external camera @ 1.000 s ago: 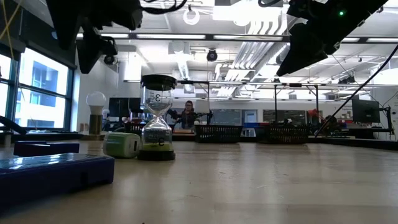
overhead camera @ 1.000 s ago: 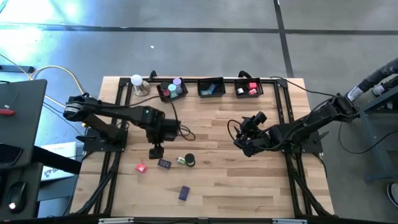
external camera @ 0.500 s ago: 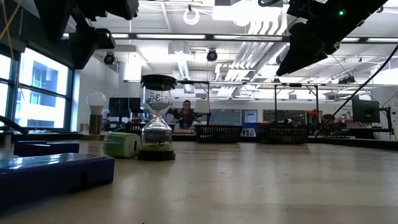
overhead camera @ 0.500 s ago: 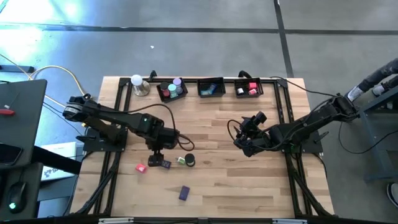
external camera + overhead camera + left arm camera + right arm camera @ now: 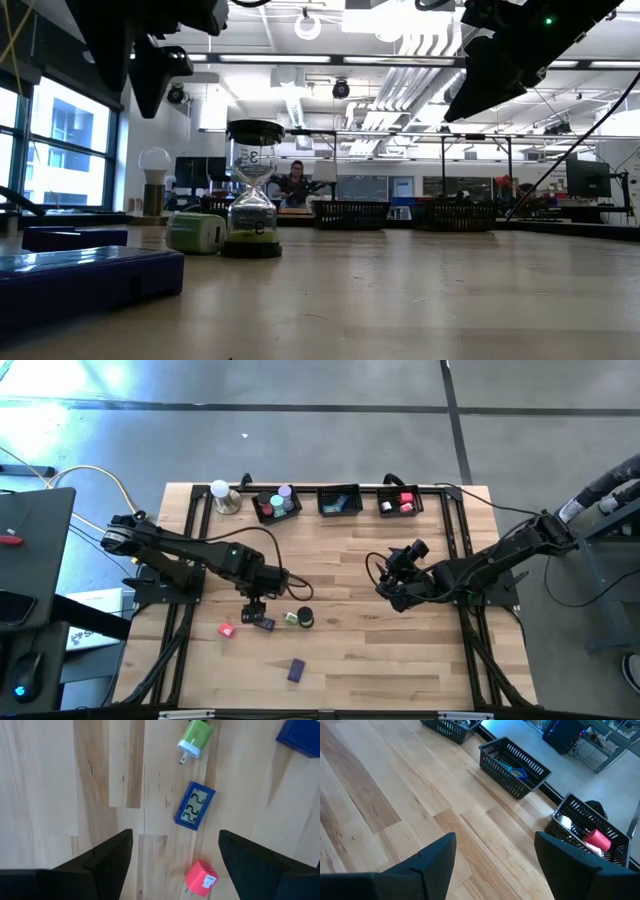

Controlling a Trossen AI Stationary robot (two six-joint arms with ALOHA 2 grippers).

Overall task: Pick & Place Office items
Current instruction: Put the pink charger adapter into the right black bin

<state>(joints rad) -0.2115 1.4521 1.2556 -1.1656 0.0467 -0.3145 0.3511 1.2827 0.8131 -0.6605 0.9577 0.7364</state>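
Several small office items lie near the table's front left: a pink block [image 5: 227, 630] [image 5: 201, 877], a blue timer with a display [image 5: 265, 623] [image 5: 194, 806], a green plug [image 5: 292, 617] [image 5: 195, 737], a black hourglass [image 5: 305, 618] [image 5: 253, 190] standing upright, and a purple block [image 5: 296, 670]. My left gripper [image 5: 253, 613] [image 5: 175, 865] hangs open above the wood, pointing down, just left of the timer and touching nothing. My right gripper [image 5: 392, 592] [image 5: 495, 865] waits open above the table's right middle, slanting toward the far edge.
Three black baskets [image 5: 277, 505], [image 5: 339, 501], [image 5: 399, 502] stand along the far edge with small items inside. A white ball lamp [image 5: 222, 495] stands at the far left. Bare wood lies between the two arms and toward the near right.
My left arm has swung a little toward the table's near edge, bringing its gripper closer to the blue timer, and the gripper has turned somewhat. Its fingers stay open. The items have not moved.
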